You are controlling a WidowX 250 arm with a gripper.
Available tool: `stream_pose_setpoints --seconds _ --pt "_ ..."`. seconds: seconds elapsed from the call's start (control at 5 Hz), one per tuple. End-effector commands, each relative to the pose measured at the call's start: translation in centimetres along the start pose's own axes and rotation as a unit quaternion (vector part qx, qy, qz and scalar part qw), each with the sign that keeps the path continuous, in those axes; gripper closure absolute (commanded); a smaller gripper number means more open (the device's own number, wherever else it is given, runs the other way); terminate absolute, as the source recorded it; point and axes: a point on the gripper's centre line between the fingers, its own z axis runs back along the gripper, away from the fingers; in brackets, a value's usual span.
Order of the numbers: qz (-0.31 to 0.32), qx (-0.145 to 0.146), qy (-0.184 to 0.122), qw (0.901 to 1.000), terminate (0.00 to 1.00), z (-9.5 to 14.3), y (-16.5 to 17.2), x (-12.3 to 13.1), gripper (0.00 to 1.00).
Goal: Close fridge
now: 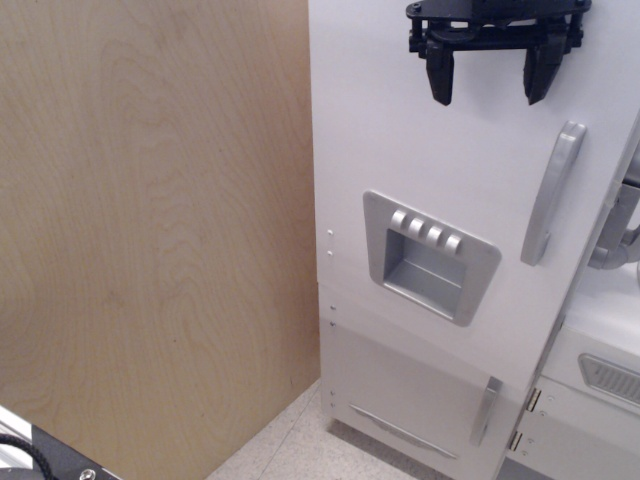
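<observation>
The fridge (400, 150) is a tall white cabinet filling the right half of the view. Its big door carries a grey recessed dispenser panel (430, 256) with a row of buttons and a long vertical silver handle (552, 192). The door stands slightly ajar, its right edge swung a little out from the cabinet. My black gripper (487, 92) is open and empty at the top, in front of the upper door face, just up and left of the handle's top. Whether its fingertips touch the door I cannot tell.
A light wooden panel (150, 240) stands to the left of the fridge. A smaller lower white door with a short silver handle (485, 410) sits below. A white unit with a vent grille (610, 380) and a grey faucet (620, 240) are at the right. Speckled floor shows below.
</observation>
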Motion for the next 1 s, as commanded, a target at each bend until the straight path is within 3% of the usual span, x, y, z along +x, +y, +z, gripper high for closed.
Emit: stream_pose_setpoints --seconds 0.0,0.6,0.8 --pt "0.016 -0.013 -0.026 0.9994 0.00 1.6 -0.5 1.8 0.00" --pt "0.037 -0.015 -0.024 0.9989 0.00 1.5 -0.9 3.0 0.00" --pt "-0.004 -0.025 -0.015 0.9996 0.00 2.0 -0.3 0.0 0.00"
